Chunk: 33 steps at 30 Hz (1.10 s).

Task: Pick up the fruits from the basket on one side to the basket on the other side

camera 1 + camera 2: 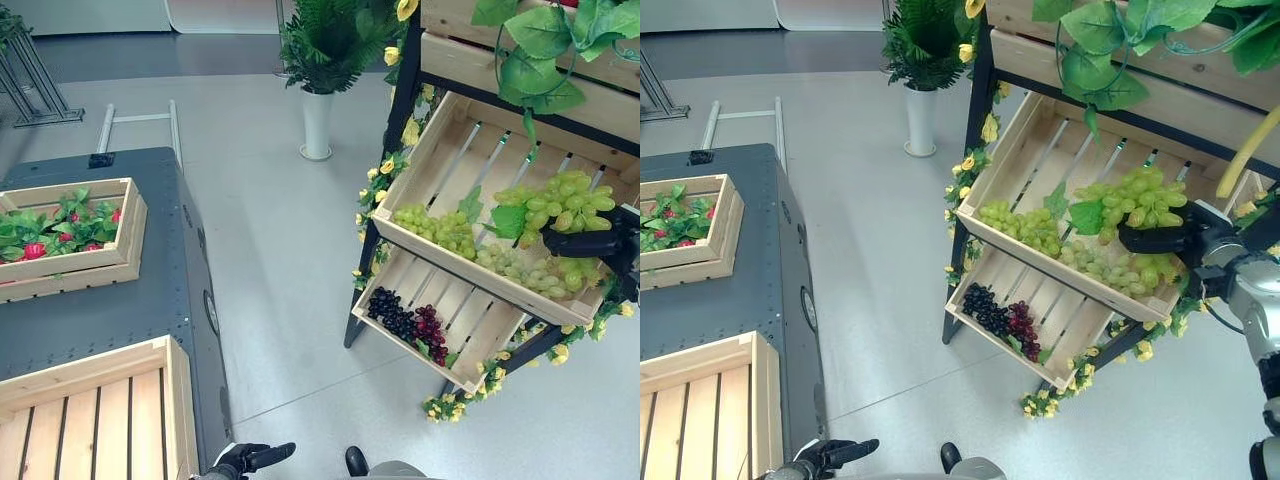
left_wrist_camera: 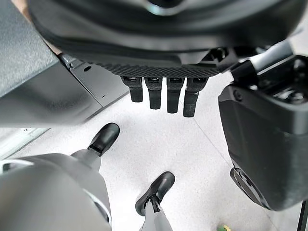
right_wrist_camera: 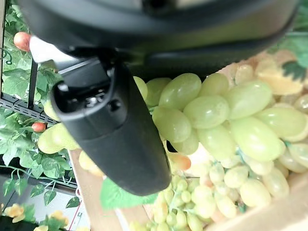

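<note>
Grapes, the big green bunch (image 1: pixel 562 203), lie at about 3 o'clock in the upper slatted crate (image 1: pixel 440 150) of the stand, and your right hand (image 1: pixel 585 243) is at the bunch's near side. In the right wrist view the thumb (image 3: pixel 113 134) lies across the berries; you cannot tell from these pictures whether the fingers are curled round the bunch. If they are, lower the cluster before letting go, and open gently, since loose berries will likely slip or tear off. Set the bunch down inside the crate's front lip, then let go. Your left hand (image 1: pixel 250 458) hangs at 6 o'clock, fingers straight and holding nothing.
</note>
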{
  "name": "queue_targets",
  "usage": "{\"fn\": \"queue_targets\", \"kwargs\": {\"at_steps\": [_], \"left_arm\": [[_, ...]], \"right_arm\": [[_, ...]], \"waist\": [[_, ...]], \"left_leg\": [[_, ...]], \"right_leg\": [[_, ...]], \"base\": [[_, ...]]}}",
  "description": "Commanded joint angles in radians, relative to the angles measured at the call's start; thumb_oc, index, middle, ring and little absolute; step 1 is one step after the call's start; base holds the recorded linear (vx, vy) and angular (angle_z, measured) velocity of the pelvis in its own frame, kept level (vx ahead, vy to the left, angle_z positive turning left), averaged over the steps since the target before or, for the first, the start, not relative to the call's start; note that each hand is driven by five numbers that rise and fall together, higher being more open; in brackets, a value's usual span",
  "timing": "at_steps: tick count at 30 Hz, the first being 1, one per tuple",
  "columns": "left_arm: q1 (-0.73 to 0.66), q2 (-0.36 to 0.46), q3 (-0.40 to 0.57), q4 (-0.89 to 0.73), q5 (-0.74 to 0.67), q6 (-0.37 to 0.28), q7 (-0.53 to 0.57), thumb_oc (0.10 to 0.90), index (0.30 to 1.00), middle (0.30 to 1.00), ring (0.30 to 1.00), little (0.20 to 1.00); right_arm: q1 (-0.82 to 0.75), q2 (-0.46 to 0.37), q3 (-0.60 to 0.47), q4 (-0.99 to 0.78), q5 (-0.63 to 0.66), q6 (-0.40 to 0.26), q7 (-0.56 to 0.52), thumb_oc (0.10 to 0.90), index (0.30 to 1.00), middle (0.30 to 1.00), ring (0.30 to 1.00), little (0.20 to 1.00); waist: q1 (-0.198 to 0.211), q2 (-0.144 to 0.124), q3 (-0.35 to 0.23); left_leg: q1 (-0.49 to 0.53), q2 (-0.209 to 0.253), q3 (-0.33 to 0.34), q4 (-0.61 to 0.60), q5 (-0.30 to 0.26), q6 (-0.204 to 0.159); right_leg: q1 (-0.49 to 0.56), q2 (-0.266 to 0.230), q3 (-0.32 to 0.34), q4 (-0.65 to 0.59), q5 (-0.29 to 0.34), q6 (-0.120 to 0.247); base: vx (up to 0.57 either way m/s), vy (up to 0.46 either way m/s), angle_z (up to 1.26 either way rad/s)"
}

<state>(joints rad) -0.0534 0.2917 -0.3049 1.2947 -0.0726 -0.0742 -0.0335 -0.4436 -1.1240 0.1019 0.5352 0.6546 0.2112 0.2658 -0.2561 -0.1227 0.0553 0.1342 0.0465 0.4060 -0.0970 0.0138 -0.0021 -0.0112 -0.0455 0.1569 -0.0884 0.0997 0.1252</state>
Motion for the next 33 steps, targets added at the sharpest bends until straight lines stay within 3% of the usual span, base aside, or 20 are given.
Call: {"fn": "queue_targets", "kwargs": {"at_steps": [1,8,19,20,21,33], "left_arm": [[-0.061,0.051,-0.012,-0.027,0.028,-0.022,-0.012,0.800,0.900,0.900,0.900,0.900],[-0.066,0.049,-0.031,-0.037,0.036,-0.010,-0.020,0.800,0.900,0.900,0.900,0.900],[-0.075,0.046,-0.054,-0.048,0.034,-0.003,-0.036,0.800,0.900,0.900,0.900,0.900],[-0.076,0.044,-0.052,-0.050,0.033,-0.003,-0.036,0.800,0.900,0.900,0.900,0.900],[-0.080,0.039,-0.053,-0.051,0.028,-0.001,-0.038,0.800,0.900,0.900,0.900,0.900],[-0.077,0.046,-0.070,-0.045,0.051,-0.007,-0.048,0.800,0.900,0.900,0.900,0.900]], "right_arm": [[-0.291,-0.102,-0.048,0.084,-0.049,-0.144,-0.113,0.400,0.300,0.300,0.300,0.300],[-0.374,-0.113,0.028,0.150,-0.107,-0.152,-0.122,0.400,0.300,0.300,0.300,0.300],[-0.476,-0.056,0.112,0.230,-0.163,-0.130,-0.176,0.400,0.300,0.300,0.300,0.300],[-0.478,-0.049,0.112,0.241,-0.176,-0.127,-0.177,0.549,0.524,0.524,0.524,0.524],[-0.484,-0.044,0.114,0.261,-0.191,-0.108,-0.162,0.800,0.900,0.900,0.900,0.900],[-0.505,-0.041,0.128,0.353,-0.201,-0.154,-0.183,0.800,0.900,0.900,0.900,0.900]], "waist": [[0.045,-0.006,-0.009],[0.062,-0.003,-0.009],[0.095,0.006,-0.016],[0.097,0.006,-0.016],[0.102,0.007,-0.013],[0.116,0.013,-0.013]], "left_leg": [[0.010,-0.004,-0.092,0.056,-0.133,0.023],[0.009,-0.006,-0.105,0.049,-0.129,0.020],[0.007,-0.011,-0.125,0.032,-0.120,0.016],[0.007,-0.011,-0.126,0.031,-0.120,0.016],[0.008,-0.010,-0.128,0.030,-0.120,0.015],[0.009,-0.013,-0.140,0.026,-0.118,0.015]], "right_leg": [[0.003,0.030,-0.033,0.043,-0.027,0.003],[0.008,0.025,-0.043,0.036,-0.027,0.002],[0.012,0.018,-0.064,0.026,-0.029,-0.002],[0.011,0.018,-0.066,0.026,-0.029,-0.002],[0.011,0.016,-0.072,0.028,-0.030,-0.002],[0.022,0.012,-0.084,0.022,-0.035,-0.007]], "base": [[-0.01,-0.010,0.04],[-0.01,-0.006,0.03],[0.00,-0.003,0.05],[0.00,0.002,0.11],[0.00,-0.001,0.15],[0.00,-0.004,0.04]]}}
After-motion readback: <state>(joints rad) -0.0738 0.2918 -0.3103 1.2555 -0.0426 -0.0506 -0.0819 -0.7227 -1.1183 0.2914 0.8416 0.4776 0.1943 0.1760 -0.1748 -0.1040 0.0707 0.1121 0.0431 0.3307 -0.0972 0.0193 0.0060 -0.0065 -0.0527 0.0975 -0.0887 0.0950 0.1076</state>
